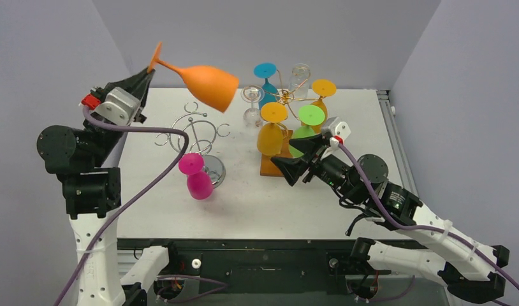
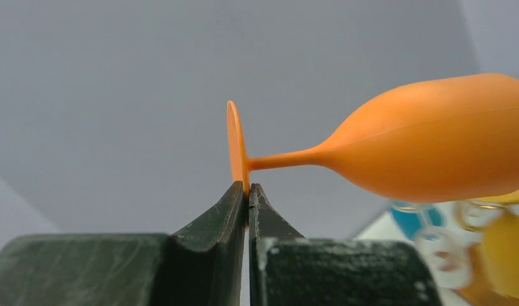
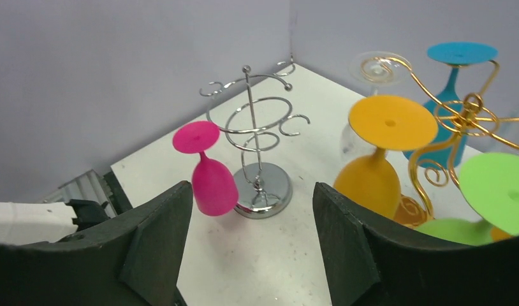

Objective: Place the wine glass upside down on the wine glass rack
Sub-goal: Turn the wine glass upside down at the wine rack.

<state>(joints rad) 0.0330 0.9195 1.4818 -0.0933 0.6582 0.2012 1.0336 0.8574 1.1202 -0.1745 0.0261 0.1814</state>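
Carry step. Left gripper [image 1: 148, 69] clamped on the foot rim of the orange wine glass [image 1: 209, 86], which hangs tilted in the air above the table's left rear. Right gripper [image 1: 290, 167] jaws apart, empty. Next, probably: turn bowl down, slide stem into a free arm of the silver rack [image 1: 199, 131].

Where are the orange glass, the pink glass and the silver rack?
orange glass [image 1: 209, 85]: overhead view, on its bowl.
pink glass [image 1: 199, 185]: overhead view, on its bowl.
silver rack [image 1: 215, 171]: overhead view, on its round base.

White table [image 1: 244, 210] sits in a corner of plain grey-lavender walls [image 1: 257, 32]. Metal rail [image 1: 388, 118] runs along its right edge. Lighting even, shadows soft.
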